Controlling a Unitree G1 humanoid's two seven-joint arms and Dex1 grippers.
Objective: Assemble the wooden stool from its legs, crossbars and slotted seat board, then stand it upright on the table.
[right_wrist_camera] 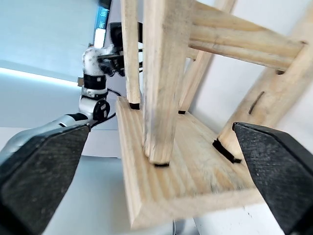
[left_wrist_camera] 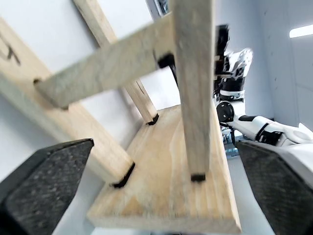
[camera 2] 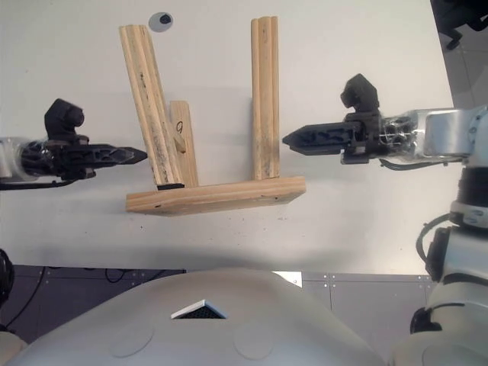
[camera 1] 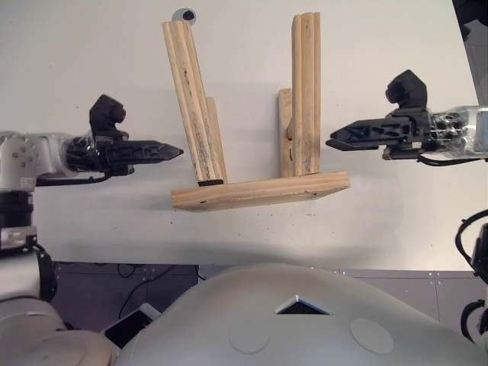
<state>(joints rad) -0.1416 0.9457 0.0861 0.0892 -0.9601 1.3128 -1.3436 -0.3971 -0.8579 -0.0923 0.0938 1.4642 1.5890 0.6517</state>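
The wooden stool [camera 1: 255, 137] is lying on its side on the white table [camera 1: 76, 61]. It is put together. Its seat board [camera 1: 259, 192] is standing on its edge on the side near the robot. The legs are pointing away from the robot across the table. The left legs [camera 1: 194, 99] are leaning a little to the left. The right legs [camera 1: 305, 91] are lying straight. Each leg is sitting in a dark slot in the seat board. A crossbar [left_wrist_camera: 107, 63] is joining two legs, as the left wrist view shows.

The left pincer [camera 1: 171, 152] is hanging over the table on the left of the stool. Its tip is pointing at the left legs and is just beside them. I cannot tell if it is touching them. Its fingers [left_wrist_camera: 49, 181] are spread wide, and nothing is between them.

The right pincer [camera 1: 335, 142] is hanging on the right of the stool. Its tip is pointing at the right legs and is just beside them. Its fingers [right_wrist_camera: 274, 166] are spread wide too, and it is holding nothing.

A small round grey thing [camera 1: 184, 14] is lying on the table by the far end of the left legs.
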